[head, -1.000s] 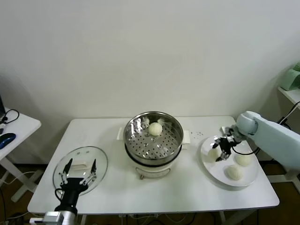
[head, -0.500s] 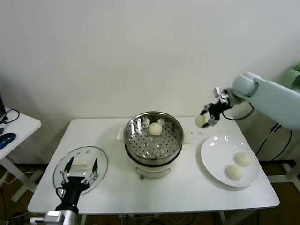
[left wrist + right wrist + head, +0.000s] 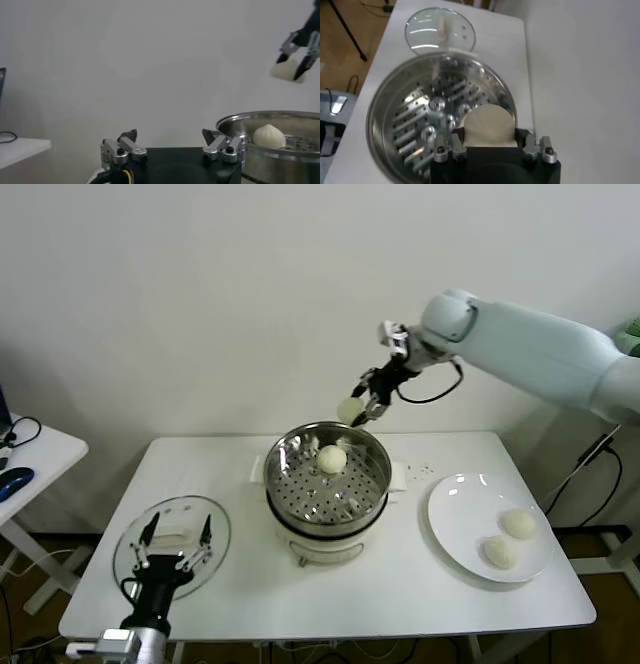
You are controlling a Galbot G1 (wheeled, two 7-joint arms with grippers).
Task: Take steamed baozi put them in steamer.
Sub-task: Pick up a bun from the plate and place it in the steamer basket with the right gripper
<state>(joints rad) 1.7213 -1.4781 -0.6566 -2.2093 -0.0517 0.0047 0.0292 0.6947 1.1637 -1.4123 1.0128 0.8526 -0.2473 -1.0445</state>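
Progress: one steamed baozi [image 3: 332, 458] already sits on the perforated floor of the steamer [image 3: 327, 481], toward its far side; a second bun [image 3: 350, 410] is in transit; two more [image 3: 518, 524] [image 3: 498, 552] wait on the white plate [image 3: 455, 529], well apart from the right gripper [image 3: 364, 406] and on its outer side. So by my estimate one of four is placed, one nearly there, two left. Right arm reaches in from the right, elbow high, wrist angled downward; its fingers are closed around the carried bun, which hangs above the steamer's far rim, the basket directly below it. Left gripper [image 3: 171, 562] is parked above the glass lid [image 3: 172, 534], fingers spread, holding nothing.
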